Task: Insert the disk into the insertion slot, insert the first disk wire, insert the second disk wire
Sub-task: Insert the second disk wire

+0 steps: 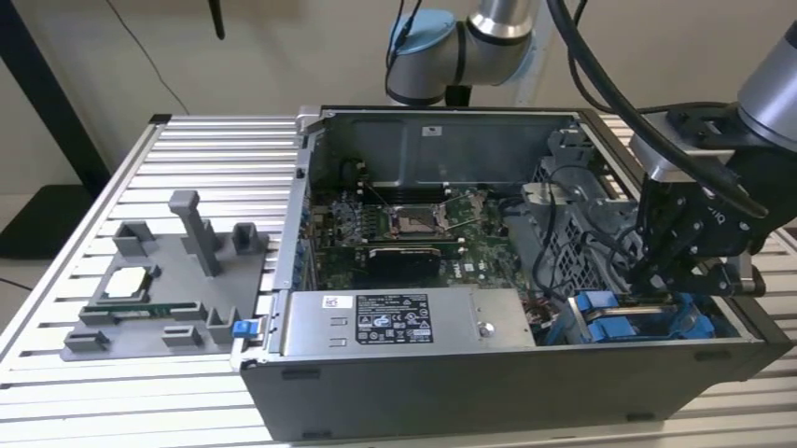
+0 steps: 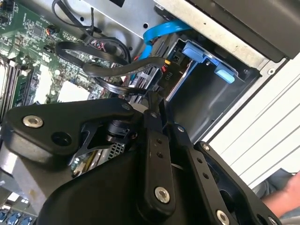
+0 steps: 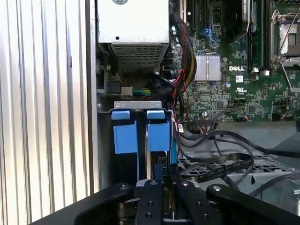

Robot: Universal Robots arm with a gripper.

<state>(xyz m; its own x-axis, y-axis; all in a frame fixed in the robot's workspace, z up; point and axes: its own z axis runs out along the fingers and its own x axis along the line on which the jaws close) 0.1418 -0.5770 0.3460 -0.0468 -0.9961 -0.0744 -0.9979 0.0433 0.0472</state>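
the disk (image 3: 159, 133) sits already inside the insertion slot (image 3: 124, 136) of the drive cage, its blue carrier tabs showing beside the power supply box (image 1: 398, 319). the gripper (image 1: 654, 280) hangs just above the cage, fingers pressed together on a black wire (image 2: 140, 68).

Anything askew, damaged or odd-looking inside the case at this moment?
Nothing looks damaged or spilled. The black end effector is down in the grey metal drive cage with blue plastic edging, near a black wire connector. Loose black cables drape across the cage, untidy but not snagged as far as visible.
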